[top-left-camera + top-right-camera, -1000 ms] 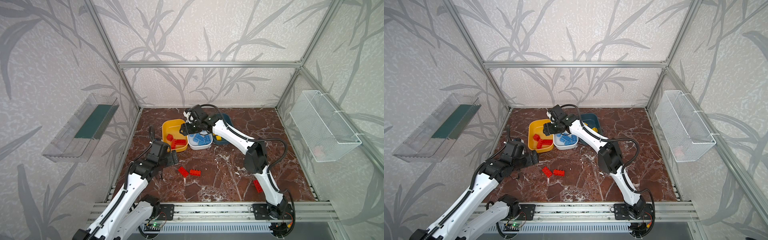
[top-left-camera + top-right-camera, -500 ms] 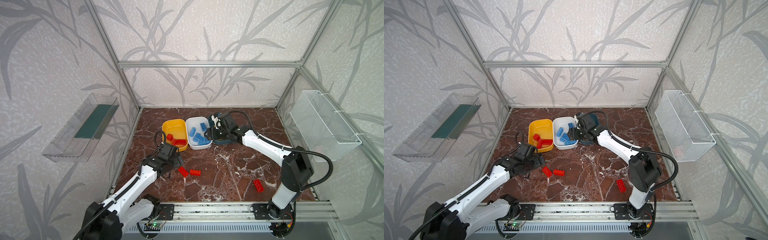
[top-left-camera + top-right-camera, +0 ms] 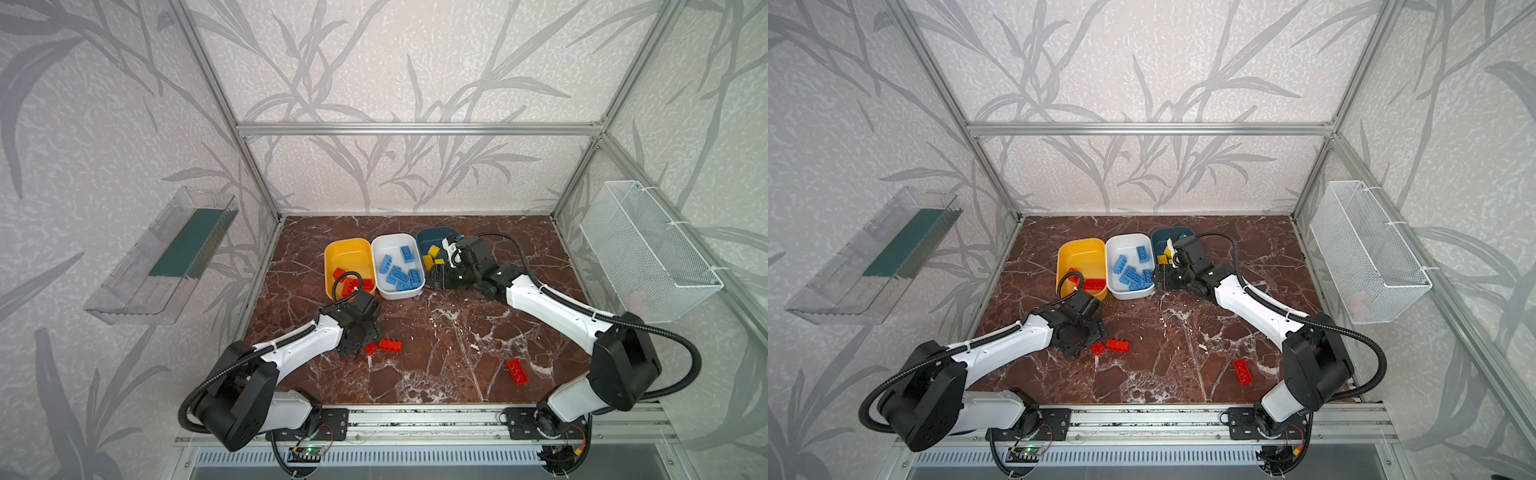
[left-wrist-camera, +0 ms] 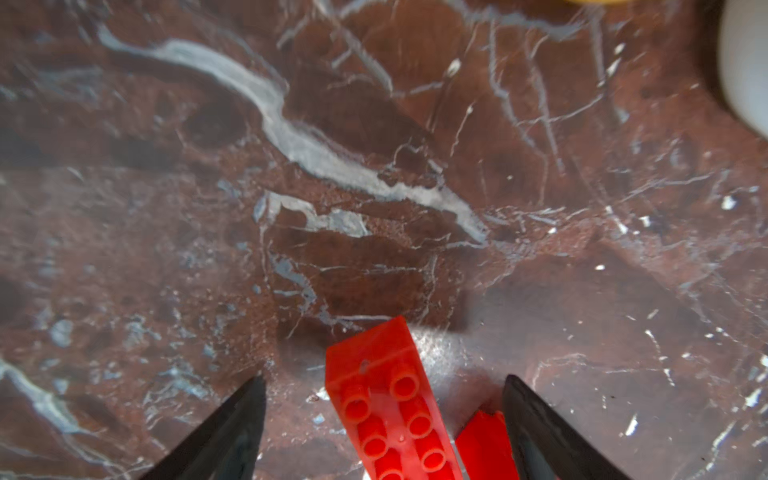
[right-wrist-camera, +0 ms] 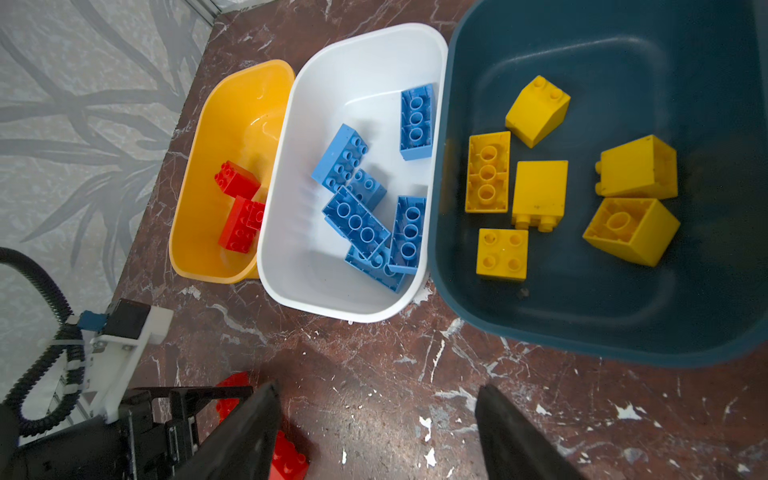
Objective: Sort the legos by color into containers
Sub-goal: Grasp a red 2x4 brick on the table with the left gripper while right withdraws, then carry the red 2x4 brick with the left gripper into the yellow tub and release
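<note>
Two red legos lie on the marble floor at front left. My left gripper hangs low over them, open. In the left wrist view one studded red lego lies between the fingers, clear of both, and a second sits against one finger. My right gripper is open and holds nothing, just in front of the white tub and teal tub. The yellow tub holds red legos, the white tub blue ones, the teal tub yellow ones.
Another red lego lies alone at front right near the right arm's base. The three tubs stand side by side at the middle back. A wire basket hangs on the right wall and a clear tray on the left wall.
My right gripper has swung right, from above the yellow and white tubs to the front of the teal tub. My left gripper has moved forward and down over the two red legos.
</note>
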You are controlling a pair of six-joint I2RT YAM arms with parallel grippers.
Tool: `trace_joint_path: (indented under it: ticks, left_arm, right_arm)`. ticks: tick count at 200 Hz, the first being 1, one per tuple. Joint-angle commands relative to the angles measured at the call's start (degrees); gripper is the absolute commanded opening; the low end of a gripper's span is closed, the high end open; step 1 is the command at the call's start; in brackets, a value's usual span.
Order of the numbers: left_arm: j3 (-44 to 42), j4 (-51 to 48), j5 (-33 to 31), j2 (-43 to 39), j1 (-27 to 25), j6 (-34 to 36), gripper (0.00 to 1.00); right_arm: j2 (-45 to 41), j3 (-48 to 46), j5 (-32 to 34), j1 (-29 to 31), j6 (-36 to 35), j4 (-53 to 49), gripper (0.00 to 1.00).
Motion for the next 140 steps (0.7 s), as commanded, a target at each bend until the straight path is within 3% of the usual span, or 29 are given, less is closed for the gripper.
trace_joint_path:
  ticks: [1,42,77,118,140]
  left_arm:
    - [-0.09,0.26,-0.67,0.42,-0.77,-2.93,0.84]
    - [0.92,-0.33,-1.15,2.99,-1.37,-1.94,0.66]
    - [1.80,-2.28,-0.80,5.57,-1.48,-0.98,0.61]
    - [3.83,-4.07,-2.37,6.03,-1.54,0.83,0.36]
    - [6.15,-6.24,-4.10,6.95,-1.54,1.71,0.28]
  right_arm:
    - [-1.86,-1.38,0.78,-0.18,-0.04,1.32,0.75]
    - [-2.31,-2.77,1.04,-0.16,-0.34,1.31,0.75]
    - [-3.13,-3.21,1.26,-0.10,-0.61,1.74,0.75]
    - [-4.91,-4.88,2.08,-0.10,-0.79,2.34,0.75]
    - [-5.71,-6.06,2.51,-0.13,-0.96,2.44,0.75]
